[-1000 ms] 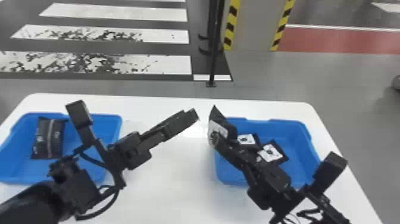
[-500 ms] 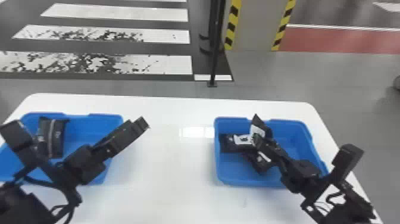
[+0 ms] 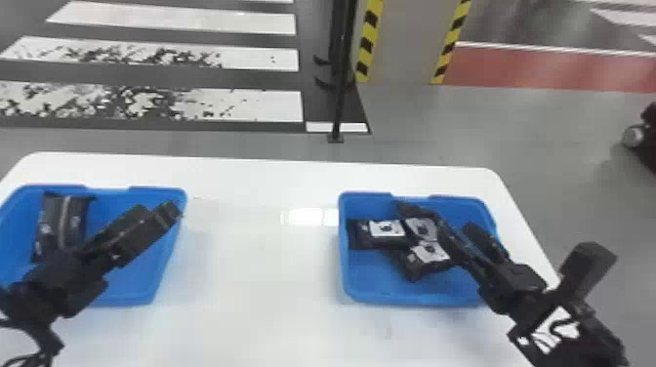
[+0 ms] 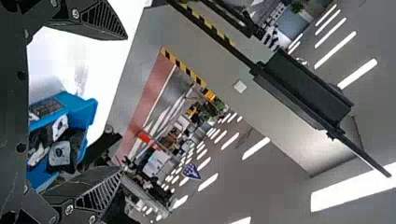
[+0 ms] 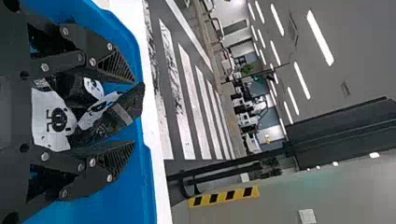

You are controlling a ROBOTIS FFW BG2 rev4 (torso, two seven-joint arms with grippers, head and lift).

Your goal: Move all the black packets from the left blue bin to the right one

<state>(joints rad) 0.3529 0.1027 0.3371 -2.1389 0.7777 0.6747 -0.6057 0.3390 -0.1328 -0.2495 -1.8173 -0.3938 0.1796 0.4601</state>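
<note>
While the black left gripper (image 3: 161,213) is hovering spread, the black right gripper (image 3: 434,217) is gaping over white-labelled black packets (image 3: 385,229) in a blue rectangular bin (image 3: 405,296).

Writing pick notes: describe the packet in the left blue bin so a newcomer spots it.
On the white table, find the left blue bin. The black packet lies in its left part, toward the far side. A grey stripe runs down its middle, whereas packets in the right bin show white labels.

Packet (image 3: 63,217) in left bin (image 3: 139,288), packets (image 3: 384,232) in right bin (image 3: 373,288)
</note>
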